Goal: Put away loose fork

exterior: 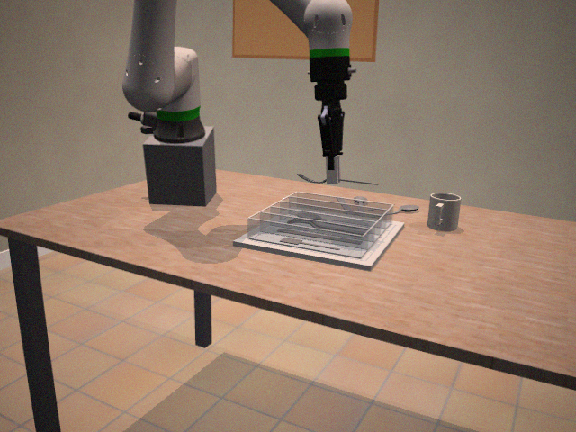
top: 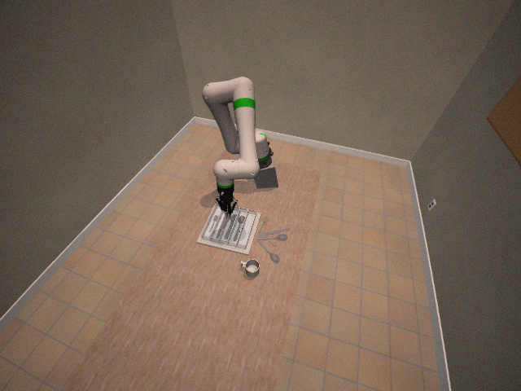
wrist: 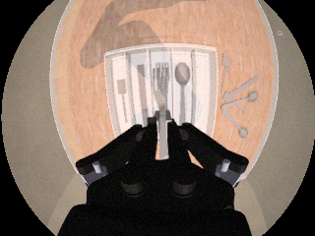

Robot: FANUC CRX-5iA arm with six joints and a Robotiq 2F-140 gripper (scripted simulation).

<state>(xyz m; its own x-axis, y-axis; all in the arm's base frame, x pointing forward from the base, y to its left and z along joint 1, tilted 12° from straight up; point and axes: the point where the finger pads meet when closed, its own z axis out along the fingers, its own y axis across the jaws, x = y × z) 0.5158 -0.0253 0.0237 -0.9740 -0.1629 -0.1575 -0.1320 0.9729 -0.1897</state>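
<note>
Left to right in ext. view: dark block (exterior: 180, 169) under the arm's foot, at table's (exterior: 116, 218) back left. Mid: clear tray (exterior: 320, 223) w/ slots, on a pale mat; forks lie in a middle slot, heads toward the arm's block per wrist cam. Above tray's far side hangs the claw (exterior: 331, 157), nearly closed, pinching the fork (exterior: 333, 175) level, well above the slots. Right of tray: loose spoons (top: 275, 243) and a knife on the wood, then a grey mug (exterior: 444, 211).
</note>
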